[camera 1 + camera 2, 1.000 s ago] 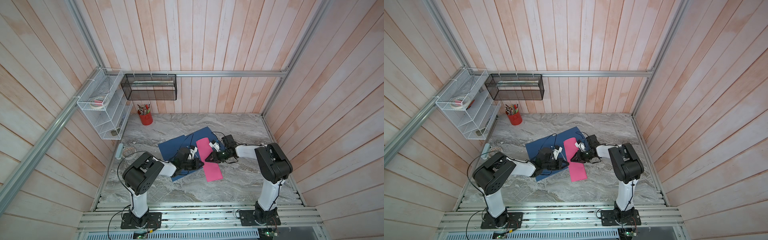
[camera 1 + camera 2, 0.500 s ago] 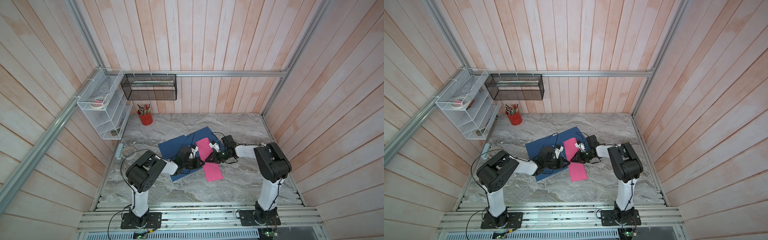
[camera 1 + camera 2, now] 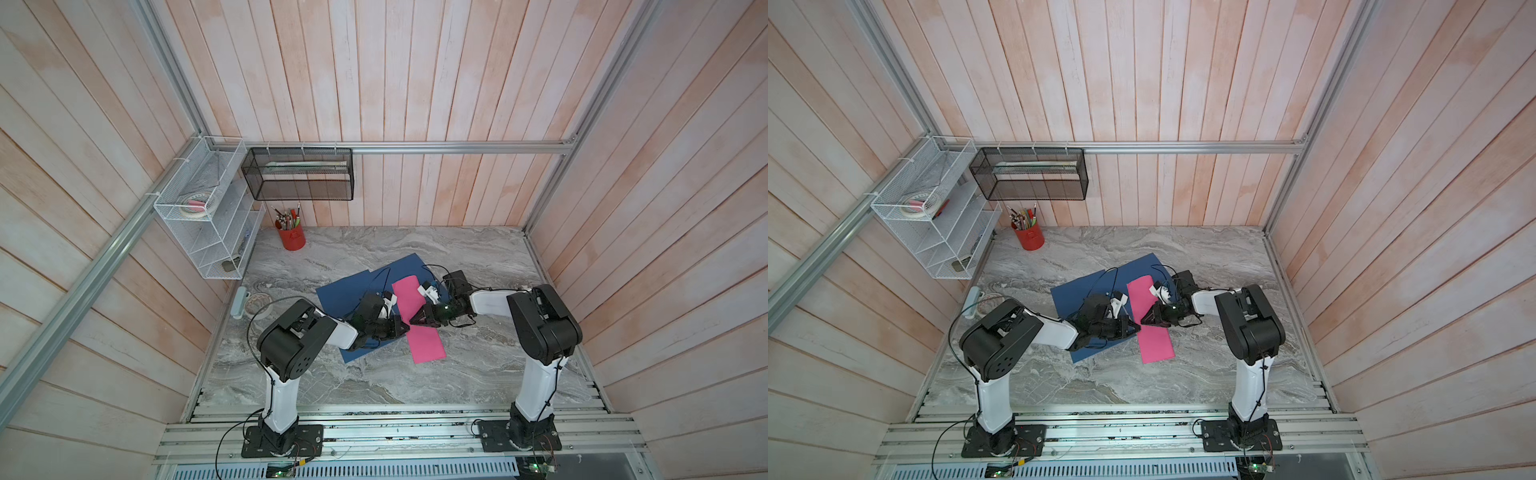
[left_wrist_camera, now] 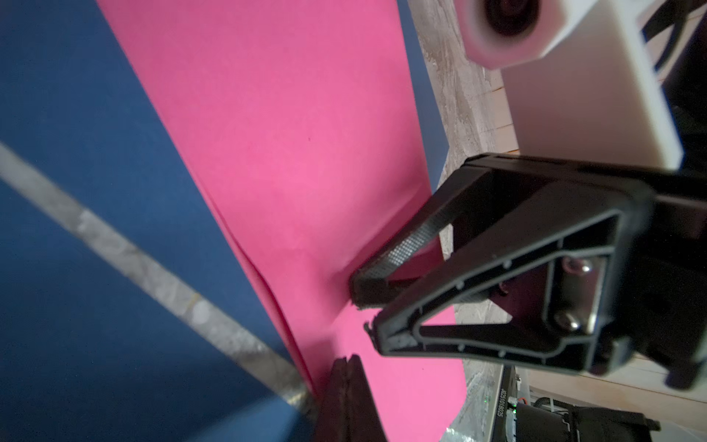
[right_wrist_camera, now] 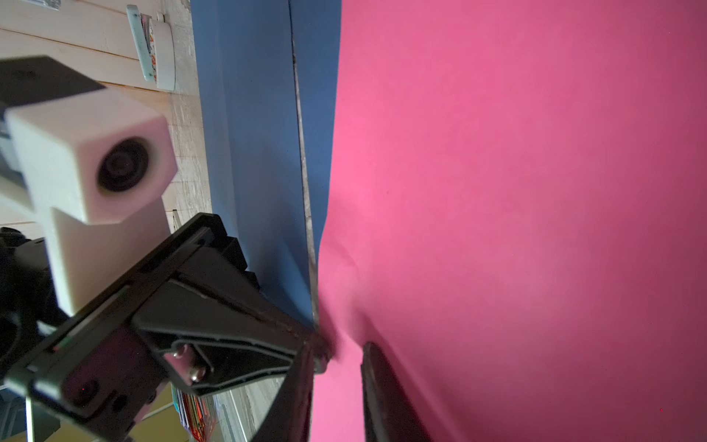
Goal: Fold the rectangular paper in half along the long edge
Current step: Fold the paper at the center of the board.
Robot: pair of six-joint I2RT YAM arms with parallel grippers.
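Note:
The pink paper (image 3: 424, 345) (image 3: 1156, 345) is a long narrow strip lying partly on blue sheets (image 3: 349, 291). Two layers show along one long edge in the left wrist view (image 4: 287, 134). My left gripper (image 3: 405, 328) (image 4: 347, 359) is shut, with its tip pressed on that edge at mid-length. My right gripper (image 3: 413, 321) (image 5: 337, 346) reaches across the strip, close to it near the same edge. Its jaws are a little apart and its tips rest on the paper (image 5: 516, 191), which buckles slightly between the two grippers.
A red pencil cup (image 3: 291, 237) stands at the back left. A white wire shelf (image 3: 208, 216) and a black mesh basket (image 3: 298, 174) hang on the walls. A tape roll (image 3: 257, 301) lies at the table's left edge.
The left arm has shifted slightly toward the paper. Both grippers stay at the strip's middle and their jaws have not visibly changed.

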